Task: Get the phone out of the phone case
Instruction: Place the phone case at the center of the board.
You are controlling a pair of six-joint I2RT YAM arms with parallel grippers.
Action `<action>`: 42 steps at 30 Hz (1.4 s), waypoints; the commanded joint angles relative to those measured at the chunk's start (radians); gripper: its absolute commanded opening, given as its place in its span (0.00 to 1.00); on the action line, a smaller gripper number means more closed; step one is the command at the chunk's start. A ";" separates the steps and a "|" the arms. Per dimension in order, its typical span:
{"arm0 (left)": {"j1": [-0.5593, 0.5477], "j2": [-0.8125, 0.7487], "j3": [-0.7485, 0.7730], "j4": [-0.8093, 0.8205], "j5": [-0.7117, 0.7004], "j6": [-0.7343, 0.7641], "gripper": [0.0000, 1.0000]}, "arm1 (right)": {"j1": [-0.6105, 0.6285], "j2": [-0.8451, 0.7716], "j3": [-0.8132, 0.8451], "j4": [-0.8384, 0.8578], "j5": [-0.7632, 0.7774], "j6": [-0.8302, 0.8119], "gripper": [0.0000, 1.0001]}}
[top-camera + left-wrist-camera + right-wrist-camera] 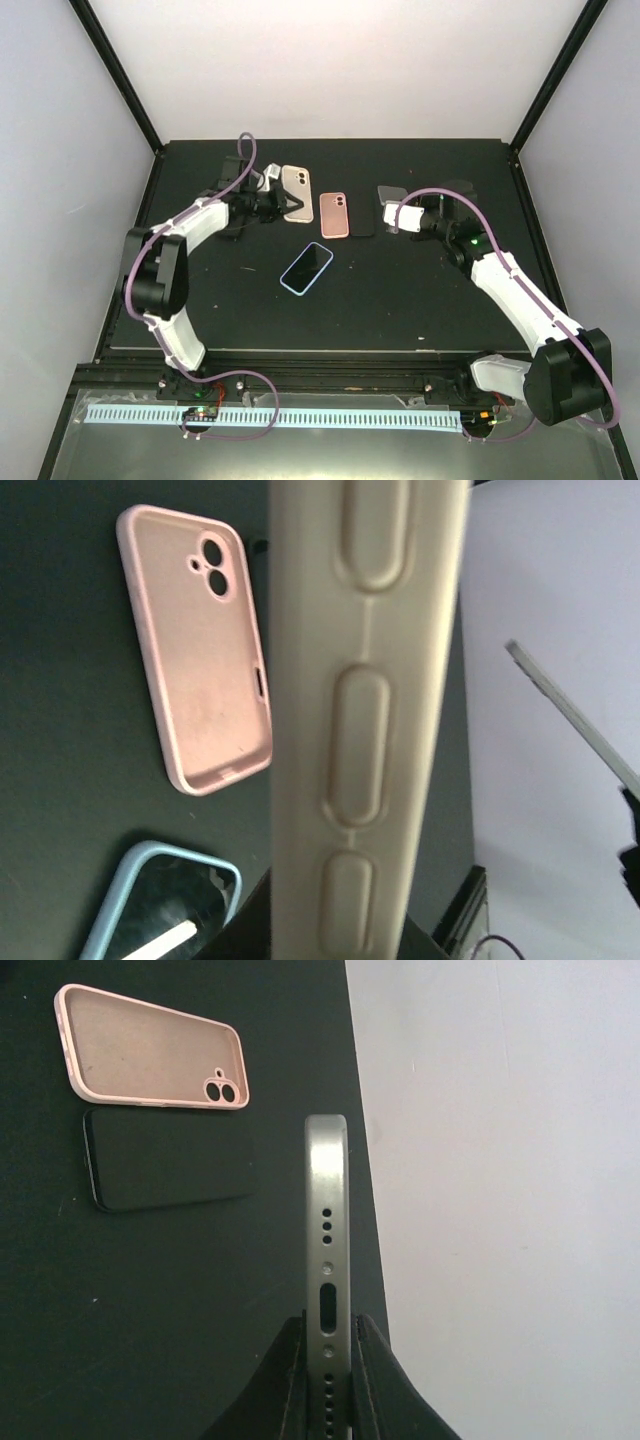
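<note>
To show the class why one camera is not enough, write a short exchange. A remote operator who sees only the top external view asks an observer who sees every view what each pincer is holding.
Operator: From above I see something grey at the right pincer. What is it?
Observer: It is a phone with a bare silver edge, clamped edge-on with its charging port towards the wrist camera.
Operator: And the left pincer? It sits against the beige case.
Observer: Up close, the case's side wall fills the left wrist view and shows three raised button covers in a row.
</note>
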 commanded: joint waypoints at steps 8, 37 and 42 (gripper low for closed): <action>0.004 0.273 0.204 -0.096 -0.028 0.115 0.02 | -0.004 -0.028 0.056 0.011 -0.012 0.020 0.01; -0.038 0.467 0.264 -0.104 -0.052 0.113 0.12 | -0.005 -0.025 0.052 -0.016 -0.002 0.019 0.01; -0.041 0.448 0.236 -0.113 -0.087 0.105 0.18 | -0.004 -0.025 0.055 -0.016 -0.005 0.020 0.01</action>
